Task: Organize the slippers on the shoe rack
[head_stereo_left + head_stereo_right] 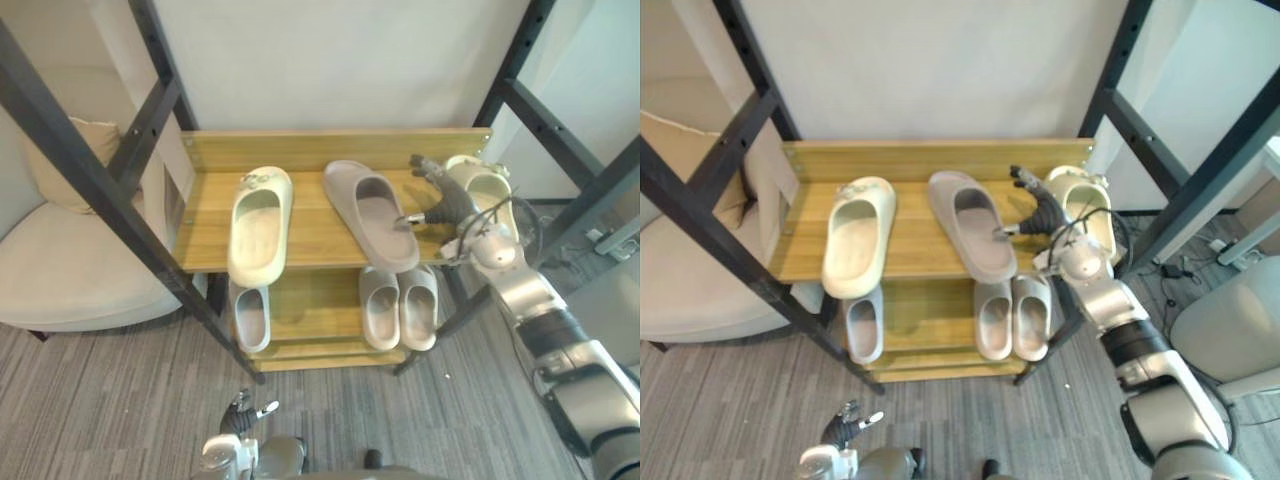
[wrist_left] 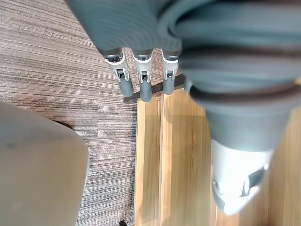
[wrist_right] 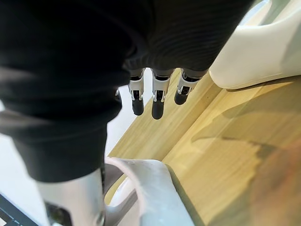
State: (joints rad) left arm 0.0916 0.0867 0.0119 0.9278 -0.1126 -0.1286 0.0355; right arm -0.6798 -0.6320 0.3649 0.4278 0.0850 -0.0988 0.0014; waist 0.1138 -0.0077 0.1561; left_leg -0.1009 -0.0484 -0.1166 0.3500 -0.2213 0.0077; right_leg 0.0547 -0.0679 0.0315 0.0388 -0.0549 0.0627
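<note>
On the wooden shoe rack's [image 1: 311, 228] top shelf a cream slipper [image 1: 259, 224] lies at the left, a grey slipper [image 1: 371, 212] in the middle and a second cream slipper [image 1: 487, 188] at the right end. My right hand [image 1: 441, 196] hovers between the grey slipper and the right cream one, open, fingers straight, thumb reaching to the grey slipper's right edge [image 3: 149, 187]. The lower shelf holds a single grey slipper [image 1: 250, 316] at the left and a grey pair [image 1: 399, 306] at the right. My left hand [image 1: 240, 418] hangs low near the floor, open.
A cream armchair [image 1: 60, 270] stands left of the rack. Black slanted frame beams [image 1: 95, 175] cross on both sides of it. A light chair [image 1: 1230, 320] sits at the right. Grey carpet lies in front of the rack.
</note>
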